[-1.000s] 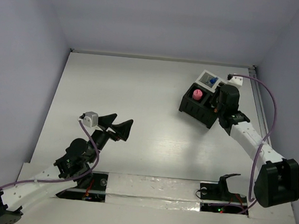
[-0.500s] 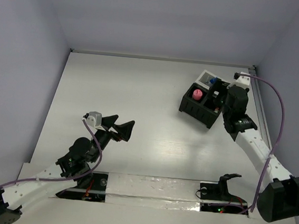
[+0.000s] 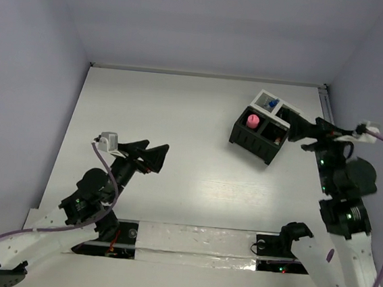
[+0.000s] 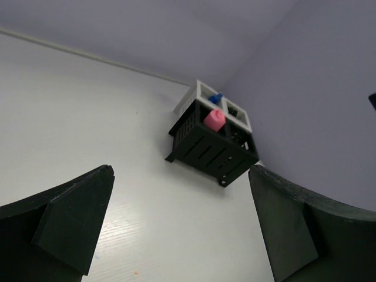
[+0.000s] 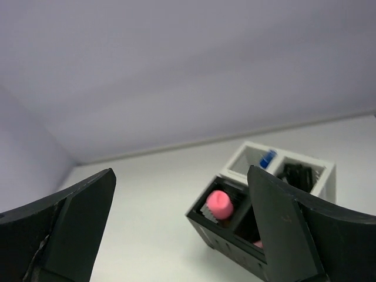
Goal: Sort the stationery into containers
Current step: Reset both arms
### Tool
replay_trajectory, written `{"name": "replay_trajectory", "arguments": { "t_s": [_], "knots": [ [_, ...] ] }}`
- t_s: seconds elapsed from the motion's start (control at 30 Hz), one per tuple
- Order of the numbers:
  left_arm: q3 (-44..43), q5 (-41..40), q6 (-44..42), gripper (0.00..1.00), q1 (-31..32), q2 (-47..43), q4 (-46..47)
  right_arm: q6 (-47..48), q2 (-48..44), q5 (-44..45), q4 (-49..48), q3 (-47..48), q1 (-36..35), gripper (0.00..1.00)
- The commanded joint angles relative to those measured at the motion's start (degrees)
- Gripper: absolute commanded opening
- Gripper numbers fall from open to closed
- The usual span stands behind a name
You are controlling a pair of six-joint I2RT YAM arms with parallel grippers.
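Far-right part of table: black box w/ compartments and slotted sides, set at an angle to the table edges. A white box sits right behind it on the far side. The two look to be touching.
Pink piece: upright in the black box, in the far compartment on the left as seen from above. Its round top pokes above the rim.
Blue-capped bottle: in the white box, in the compartment next to the pink piece. Only the cap shows.
Other white-box compartment: dark thing inside, can't tell what.
Left gripper: over the near-left part of the table, well apart from the boxes and pointing twd them. Jaws spread wide, nothing btwn. In the left wrist view its fingers fill both lower corners, w/ the boxes framed btwn them.
Right gripper: near the table's right edge, just beside the black box on its right, pointing left. Jaws spread wide, nothing btwn, no contact w/ either box visible. The right wrist view looks down on both boxes from that side.
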State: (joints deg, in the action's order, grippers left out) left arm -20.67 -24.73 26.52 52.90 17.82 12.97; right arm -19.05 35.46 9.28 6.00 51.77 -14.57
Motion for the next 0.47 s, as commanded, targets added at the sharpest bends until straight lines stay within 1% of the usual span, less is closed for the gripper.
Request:
{"name": "replay_trajectory", "arguments": {
  "t_s": [0.0, 0.07, 0.1, 0.2, 0.3, 0.33, 0.43],
  "knots": [
    [-9.6, -0.8, 3.1, 0.99, 0.2, 0.5, -3.7, -2.4, -9.5, -3.4, 0.2, 0.8, 0.3, 1.00],
    [-12.8, -0.5, 2.7, 0.99, 0.2, 0.5, -6.9, -2.5, -14.7, -2.3, 0.4, 0.1, 0.3, 1.00],
    [-15.8, -0.4, 2.2, 0.99, 0.2, 0.4, -7.8, -2.7, -15.9, -1.9, 0.9, -0.3, 0.3, 1.00],
    [-20.3, -1.1, -0.9, 0.99, 0.2, 0.0, -11.6, -2.7, -18.6, -0.5, 2.1, -2.4, 0.3, 1.00],
    [-22.7, -2.3, -3.3, 0.99, 0.2, -0.7, -13.1, -3.0, -17.8, -0.7, 4.1, -4.6, 0.3, 1.00],
    [-22.8, -2.5, -3.7, 0.99, 0.2, -0.9, -15.0, -3.2, -17.4, -0.5, 4.7, -4.8, 0.3, 1.00],
    [-22.8, -2.4, -3.0, 0.99, 0.2, -1.3, -17.1, -3.3, -16.1, -0.9, 6.4, -4.9, 0.3, 1.00]
  ]
}}
